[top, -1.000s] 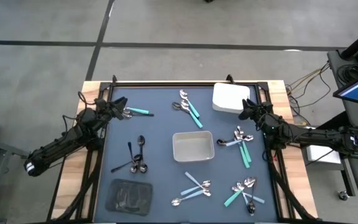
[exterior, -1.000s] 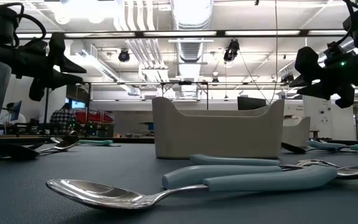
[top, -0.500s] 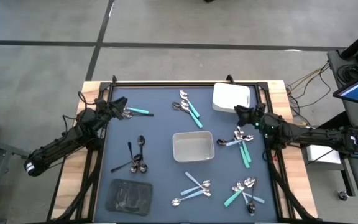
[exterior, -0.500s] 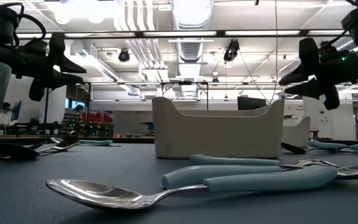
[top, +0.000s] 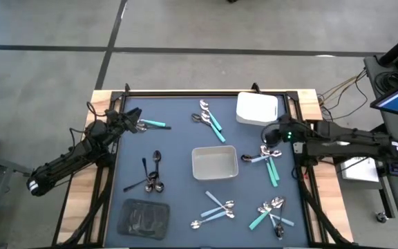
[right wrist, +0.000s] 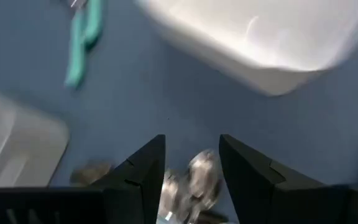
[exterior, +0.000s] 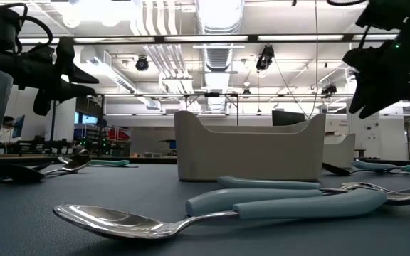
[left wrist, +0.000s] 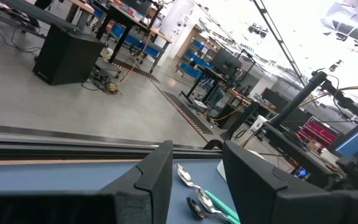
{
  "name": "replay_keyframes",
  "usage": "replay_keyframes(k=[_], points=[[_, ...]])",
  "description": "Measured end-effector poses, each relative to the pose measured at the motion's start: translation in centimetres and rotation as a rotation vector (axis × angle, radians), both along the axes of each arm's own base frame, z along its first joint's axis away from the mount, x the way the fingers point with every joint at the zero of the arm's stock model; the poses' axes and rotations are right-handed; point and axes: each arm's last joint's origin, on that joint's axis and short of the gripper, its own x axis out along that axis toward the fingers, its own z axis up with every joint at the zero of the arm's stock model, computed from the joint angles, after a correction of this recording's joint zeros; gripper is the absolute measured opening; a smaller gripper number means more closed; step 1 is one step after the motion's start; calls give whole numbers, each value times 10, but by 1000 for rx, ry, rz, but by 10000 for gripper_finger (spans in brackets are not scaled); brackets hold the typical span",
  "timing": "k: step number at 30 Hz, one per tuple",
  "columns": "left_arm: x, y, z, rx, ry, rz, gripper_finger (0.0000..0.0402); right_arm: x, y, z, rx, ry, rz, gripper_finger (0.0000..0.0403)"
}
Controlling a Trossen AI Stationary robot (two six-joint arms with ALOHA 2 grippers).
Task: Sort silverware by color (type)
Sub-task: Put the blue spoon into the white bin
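The silverware lies in loose groups on the dark mat. Teal-handled pieces (top: 210, 118) are at the back, and black ones (top: 153, 173) at the left. Pale-blue ones (top: 217, 208) lie at the front, with a mixed heap (top: 273, 211) at the front right. My right gripper (top: 269, 136) hangs open, tilted down over another mixed heap (top: 269, 155). In the right wrist view a shiny spoon head (right wrist: 201, 177) shows between its fingers (right wrist: 143, 168). My left gripper (top: 134, 119) waits open at the back left beside a teal-handled spoon (top: 154, 124), with nothing in it.
A white tray (top: 257, 108) stands at the back right, close behind my right gripper. A grey tray (top: 215, 163) sits mid-mat and a dark tray (top: 144, 216) at the front left. Black frame rails run along the mat's sides.
My right gripper has swung away from the white tray's side, toward the mat's middle and downward over the mixed heap. The left arm has not moved.
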Motion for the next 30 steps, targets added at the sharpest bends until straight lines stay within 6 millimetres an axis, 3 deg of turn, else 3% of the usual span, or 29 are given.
replay_keyframes(k=[8,21,26,30], points=[[0,0,0,0,0,0,123,24,5,-15,187,111,468,144],[0,0,0,0,0,-1,123,49,3,-46,349,230,611,144],[0,0,0,0,1,-1,123,72,0,-34,328,199,705,144],[0,0,0,0,0,-1,123,90,1,-21,180,204,946,143]])
